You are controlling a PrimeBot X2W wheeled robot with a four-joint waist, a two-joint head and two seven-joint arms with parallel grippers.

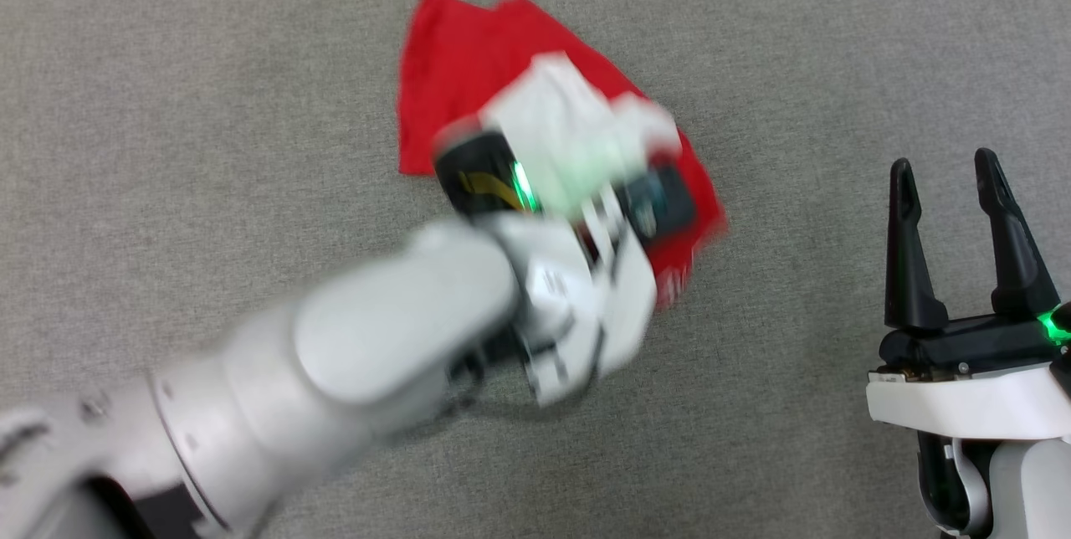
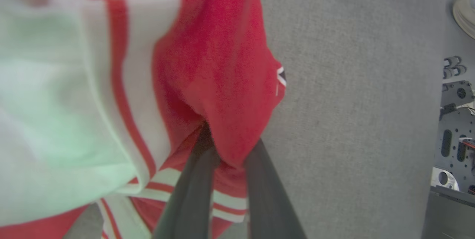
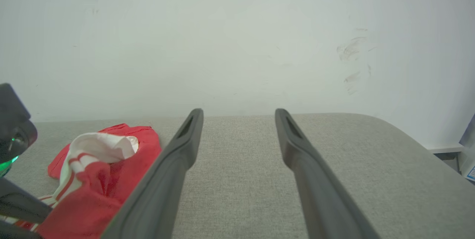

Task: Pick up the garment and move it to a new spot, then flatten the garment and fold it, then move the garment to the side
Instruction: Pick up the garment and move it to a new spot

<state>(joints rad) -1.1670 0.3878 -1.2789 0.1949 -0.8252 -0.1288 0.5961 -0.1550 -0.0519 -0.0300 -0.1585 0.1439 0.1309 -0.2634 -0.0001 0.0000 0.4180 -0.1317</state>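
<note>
The left gripper (image 2: 230, 153) is clenched on a small fold of the red short-sleeved jersey T-shirt (image 1: 456, 62) with white sleeve ends — bunched, perhaps half-lifted, on the grey woven surface (image 1: 167, 146) — so that pinch may slip; the right gripper (image 1: 944, 162) hangs released above that surface.

Likely robotics lab or test room. Wide grey woven-fabric work surface with rounded edge (image 3: 371, 164); plain white painted wall (image 3: 237, 38) close behind it, bearing dark scuff marks (image 3: 352, 46); exposed grey slotted metal plates with red wiring (image 2: 453, 125) alongside.
</note>
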